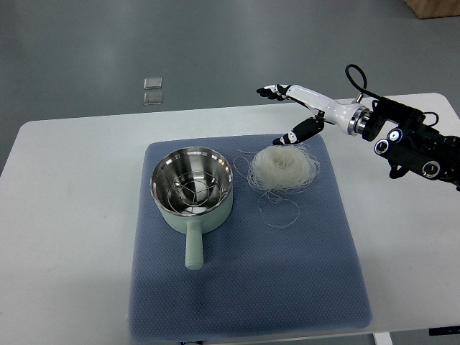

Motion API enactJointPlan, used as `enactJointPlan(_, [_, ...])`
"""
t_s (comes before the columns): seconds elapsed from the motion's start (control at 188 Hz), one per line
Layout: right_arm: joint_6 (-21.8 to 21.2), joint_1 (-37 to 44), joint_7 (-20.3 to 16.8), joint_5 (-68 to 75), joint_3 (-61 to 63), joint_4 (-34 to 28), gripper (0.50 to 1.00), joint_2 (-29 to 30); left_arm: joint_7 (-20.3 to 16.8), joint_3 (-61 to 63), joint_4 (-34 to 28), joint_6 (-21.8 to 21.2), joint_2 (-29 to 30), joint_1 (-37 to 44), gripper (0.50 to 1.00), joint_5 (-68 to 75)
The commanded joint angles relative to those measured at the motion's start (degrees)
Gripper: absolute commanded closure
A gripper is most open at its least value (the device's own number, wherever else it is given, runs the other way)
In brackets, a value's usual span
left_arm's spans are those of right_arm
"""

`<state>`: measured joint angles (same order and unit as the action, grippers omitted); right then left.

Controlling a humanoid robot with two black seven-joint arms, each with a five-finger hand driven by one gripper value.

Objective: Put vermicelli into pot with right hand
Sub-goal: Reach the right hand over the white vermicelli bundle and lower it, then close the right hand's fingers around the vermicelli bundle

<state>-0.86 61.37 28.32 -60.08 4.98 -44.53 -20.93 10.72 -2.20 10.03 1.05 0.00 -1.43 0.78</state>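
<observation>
Vermicelli (282,169) lies as a loose nest on the blue mat (244,287), just beside the pot (192,188); pot holds no noodles; right hand (296,111) hovers above the nest, fingers spread, grasping nothing; grasp, lift and drop all remain.

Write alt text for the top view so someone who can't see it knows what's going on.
The right robot hand, fingers open and holding nothing, hovers just above the far edge of a white vermicelli nest lying on a blue mat. To the nest's left, a mint-green pot with a steel interior sits on the same mat, handle pointing toward the camera, all on a white table.
</observation>
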Motion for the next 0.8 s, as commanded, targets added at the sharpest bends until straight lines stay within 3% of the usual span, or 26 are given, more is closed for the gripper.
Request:
enactJointPlan(0.0, [0.0, 3.4, 1.6, -4.1, -6.9, 0.0, 0.581, -0.1, 0.0, -0.1, 0.0, 0.0, 0.0, -0.1, 0.500, 0.0])
enactJointPlan(0.426, [-0.1, 7.2, 1.6, -10.4, -18.7, -0.7, 0.579, 1.5, 0.0, -0.1, 0.0, 0.0, 0.0, -0.1, 0.500, -0.1])
enactJointPlan(0.793, [0.7, 6.8, -0.9, -10.5, -25.3, 6.5, 0.583, 5.3, 0.0, 0.0, 0.1, 0.0, 0.0, -0.1, 0.500, 0.0])
